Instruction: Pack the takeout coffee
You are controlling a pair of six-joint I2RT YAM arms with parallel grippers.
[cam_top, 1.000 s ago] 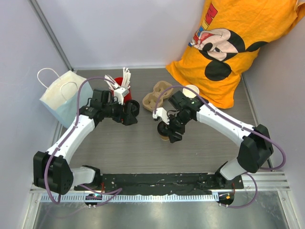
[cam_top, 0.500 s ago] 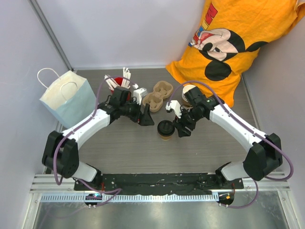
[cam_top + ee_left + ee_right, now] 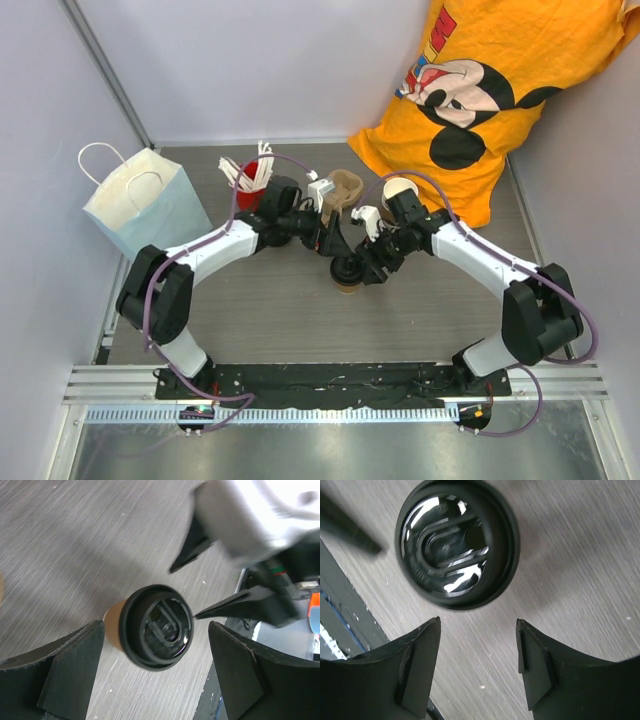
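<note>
- The takeout coffee stands upright near the middle of the desk, with its black lid on.
- The left tool hangs over it with jaws wide; its fingers flank it without touching.
- The right tool is just beside the lid, jaws parted and holding nothing.
- A pulp carrier tray lies behind, and a paper bag stands at the desk's left edge.

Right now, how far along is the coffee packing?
Done: black lid is on the kraft cup, upright on the table. In hand: left gripper and right gripper open beside it, holding nothing. Left: grasp it and pack it, probably into the carrier tray or paper bag.
</note>
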